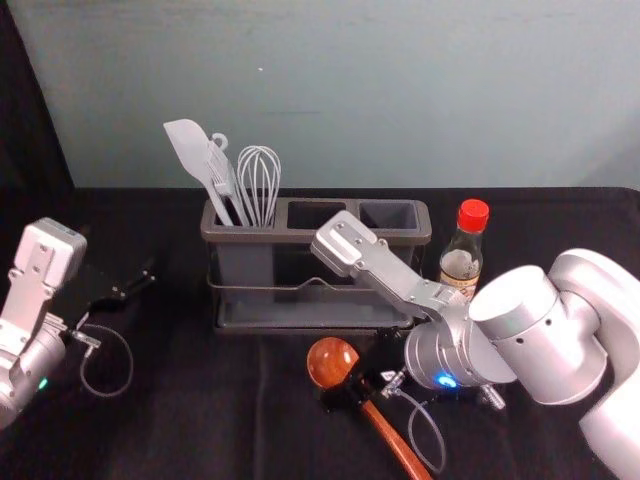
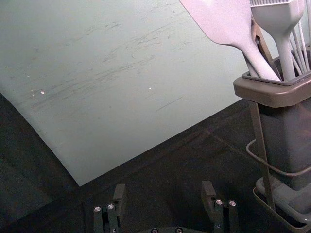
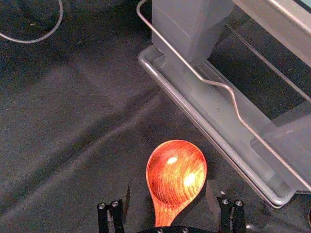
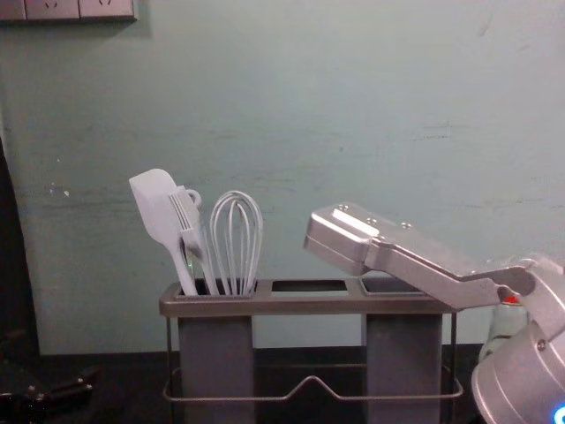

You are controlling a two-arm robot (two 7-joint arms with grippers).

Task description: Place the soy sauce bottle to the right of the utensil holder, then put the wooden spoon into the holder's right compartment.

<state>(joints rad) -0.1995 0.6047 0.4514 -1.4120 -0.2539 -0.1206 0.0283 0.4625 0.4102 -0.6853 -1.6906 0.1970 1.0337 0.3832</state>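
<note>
Right gripper open around the wooden spoon, soy sauce bottle beside the holder

The right gripper (image 1: 347,388) is low in front of the utensil holder (image 1: 265,237), over the wooden spoon (image 1: 330,363). In the right wrist view its two fingers stand well apart, one on each side of the spoon where the bowl narrows into the handle. Dark cloth (image 3: 73,126) shows between each finger and the wood, so the spoon is between them without being gripped.

The spoon lies on the cloth, its round bowl toward the holder and its handle running toward the front and right in the head view. The hollow of the bowl faces up. The bowl is near the long front edge of the holder's base tray (image 3: 214,107), apart from it.

The soy sauce bottle (image 1: 461,264) stands upright just to the right of the holder, red cap (image 1: 473,215) on top. In the chest view the right arm (image 4: 530,353) partly hides it.

The holder's left compartment has a spatula (image 1: 190,147), a brush (image 1: 222,172) and a whisk (image 1: 259,182) in it, heads up. The right compartment (image 1: 389,214) is open at the top.

The left gripper (image 1: 135,285) is off to the holder's left, its fingers wide apart and holding nothing.
</note>
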